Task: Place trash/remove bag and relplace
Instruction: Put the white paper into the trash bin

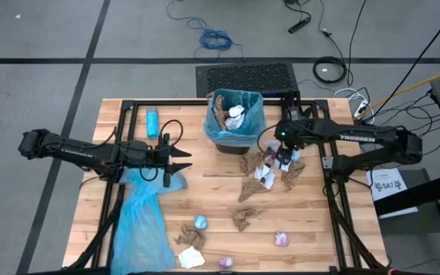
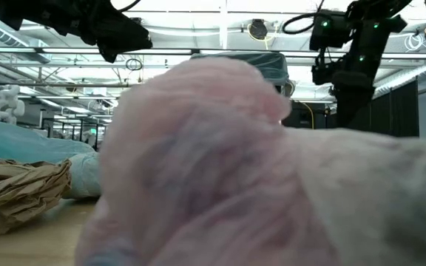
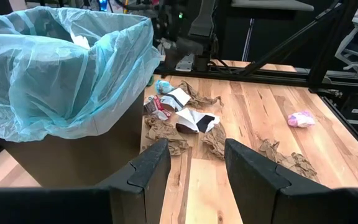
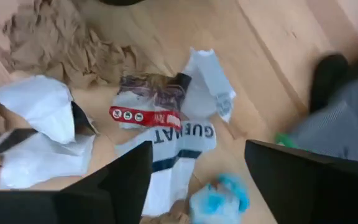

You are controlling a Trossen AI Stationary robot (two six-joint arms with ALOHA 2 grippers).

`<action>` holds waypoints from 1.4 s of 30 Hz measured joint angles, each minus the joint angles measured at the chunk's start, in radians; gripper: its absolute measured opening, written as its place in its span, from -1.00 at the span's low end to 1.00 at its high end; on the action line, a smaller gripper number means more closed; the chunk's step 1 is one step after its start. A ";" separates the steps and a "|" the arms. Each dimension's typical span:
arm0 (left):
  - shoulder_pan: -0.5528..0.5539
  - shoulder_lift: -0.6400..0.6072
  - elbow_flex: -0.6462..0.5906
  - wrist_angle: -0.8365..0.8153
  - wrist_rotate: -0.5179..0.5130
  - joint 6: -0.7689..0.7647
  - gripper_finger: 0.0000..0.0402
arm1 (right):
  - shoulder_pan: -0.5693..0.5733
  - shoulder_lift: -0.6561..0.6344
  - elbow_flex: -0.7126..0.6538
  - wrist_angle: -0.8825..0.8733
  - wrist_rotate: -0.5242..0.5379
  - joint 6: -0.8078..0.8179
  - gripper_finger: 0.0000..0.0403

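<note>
High view: trash-loading step judged in hand; right gripper [image 1: 279, 159], open and empty, is poised over trash [image 1: 268, 174] beside the bin [image 1: 235, 116], descent and closure needed next; left gripper [image 1: 176, 162] open, empty, waiting.

Floor: grey, marked with dark straight lines [image 1: 90, 46], seen beyond the table's far edge.
Cables: blue coil [image 1: 216, 38] and black leads [image 1: 331, 69] lying loose on the floor.
Mat: dark ribbed panel [image 1: 247, 76] against the table's far edge.
Table: light wooden planks [image 1: 205, 191] with black metal framing [image 1: 121, 114].
Ceiling: exposed white trusses and pipework [image 2: 220, 29], brightly lit.
Side area: printed sheet [image 1: 388, 183] off the table's right edge.
</note>
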 joint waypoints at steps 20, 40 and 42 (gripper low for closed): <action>0.000 0.000 0.000 -0.064 0.000 -0.027 -0.22 | -0.062 0.281 0.001 0.208 0.011 -0.264 0.50; 0.000 0.000 0.000 -0.064 0.000 -0.028 -0.22 | -0.135 0.380 0.000 0.181 -0.086 -0.232 -0.93; 0.000 0.000 0.000 -0.063 0.000 -0.028 -0.22 | -0.130 0.380 0.000 0.130 -0.085 -0.203 -0.95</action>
